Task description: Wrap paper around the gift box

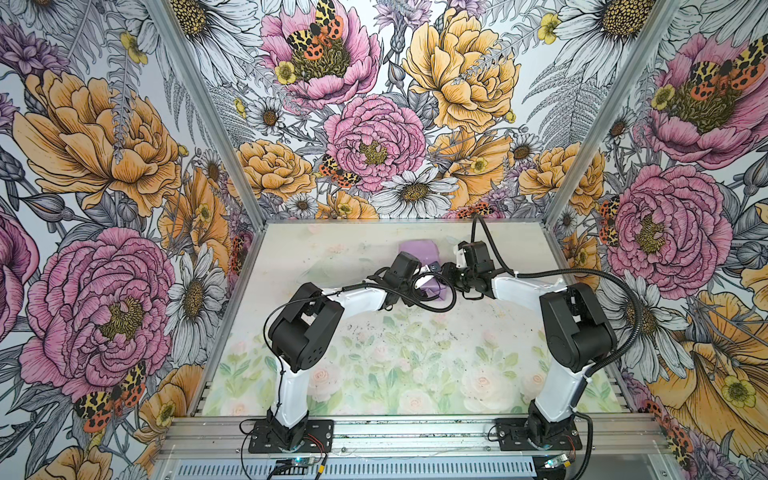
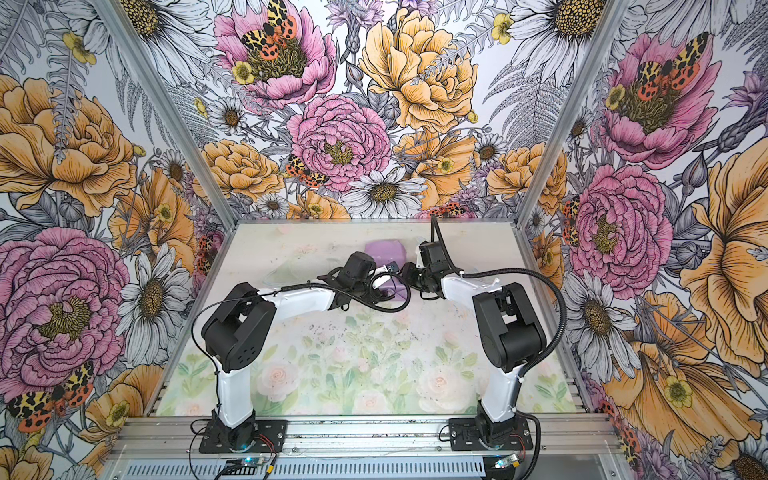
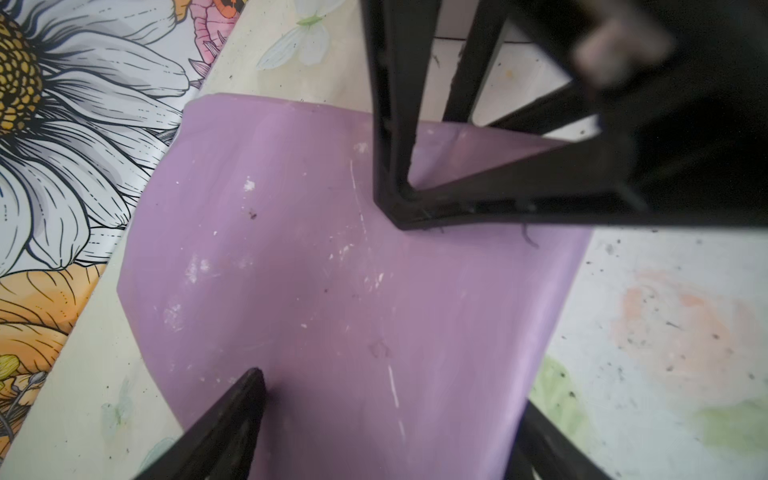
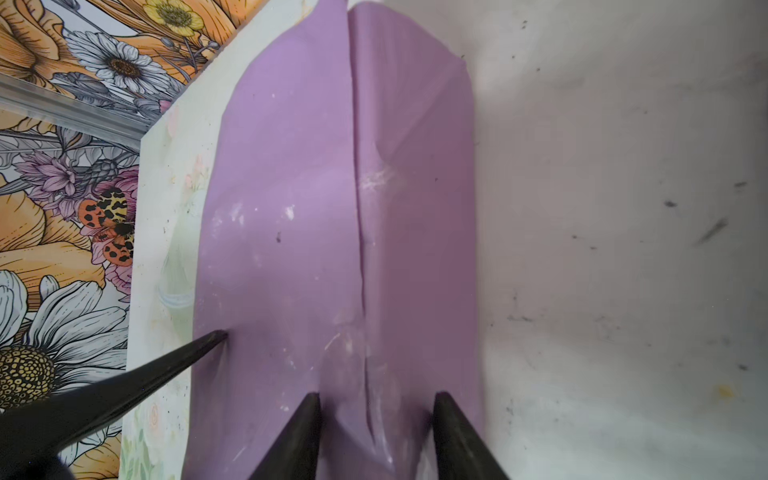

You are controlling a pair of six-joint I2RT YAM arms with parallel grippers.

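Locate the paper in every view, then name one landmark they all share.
In a top view: the paper lies at the far middle of the table.
In a top view: same place.
Left wrist: fills the middle.
Right wrist: a lilac band down the centre.
Shared landmark: the pale table around it.

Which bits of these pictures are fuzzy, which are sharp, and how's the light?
Left wrist view: the paper is fairly sharp, the right arm close to the lens is a blur. Right wrist view: the paper's seam is crisp, the table looks washed out. In both top views: even light, no harsh shadows.
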